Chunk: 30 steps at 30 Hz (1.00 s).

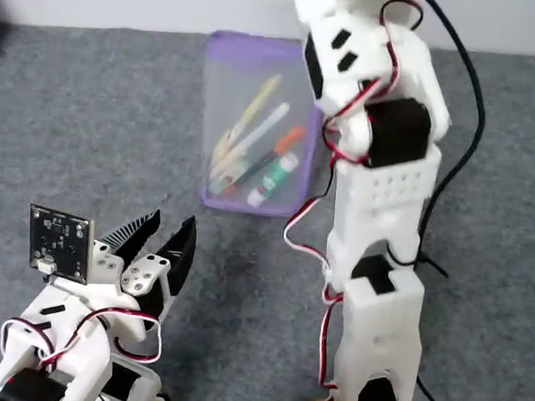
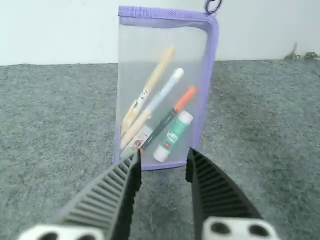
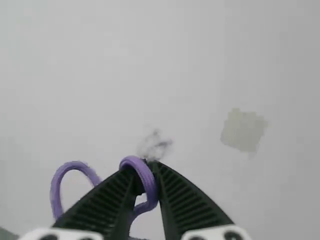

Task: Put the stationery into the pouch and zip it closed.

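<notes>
Ridged right tool (image 3: 147,184) pinches purple cord loop (image 3: 137,167) (pouch (image 2: 196,55): translucent mesh).

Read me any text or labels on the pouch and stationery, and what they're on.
Glue stick: green label print, too blurred to read.
Tan pencil: dark marks, too small to read.
Circuit board on the left arm: markings too small to read.
Pouch, zip loop: no print seen.

Left arm's fingers (image 2: 115,195) spread apart; right arm's fingers (image 3: 110,197) pinched together.

The pouch (image 2: 196,65) is clear with purple trim, the table (image 2: 50,125) grey, the left tool (image 2: 164,159) black.
</notes>
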Available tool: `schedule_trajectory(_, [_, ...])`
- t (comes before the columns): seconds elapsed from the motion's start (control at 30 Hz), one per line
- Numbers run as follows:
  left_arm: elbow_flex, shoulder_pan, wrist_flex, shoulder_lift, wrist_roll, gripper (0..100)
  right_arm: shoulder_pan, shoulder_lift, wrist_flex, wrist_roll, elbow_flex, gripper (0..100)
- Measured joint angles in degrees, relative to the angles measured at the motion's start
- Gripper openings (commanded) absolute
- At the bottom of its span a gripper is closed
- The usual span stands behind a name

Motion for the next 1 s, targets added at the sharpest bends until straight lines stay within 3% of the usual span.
schedule_trajectory(0.27, [0.0,-5.1,0.0,0.0,0.0,15,-5.5,-7.7,0.0,5.3,-0.1,0.8])
schedule_trajectory(0.67, [0.0,-5.7,0.0,-0.4,0.0,15,-14.7,-10.5,0.0,15.3,-0.1,0.8])
schedule_trajectory(1.0, [-4.7,-5.7,-0.1,-0.4,0.0,17,-20.7,-10.5,0.2,16.6,-0.1,0.8])
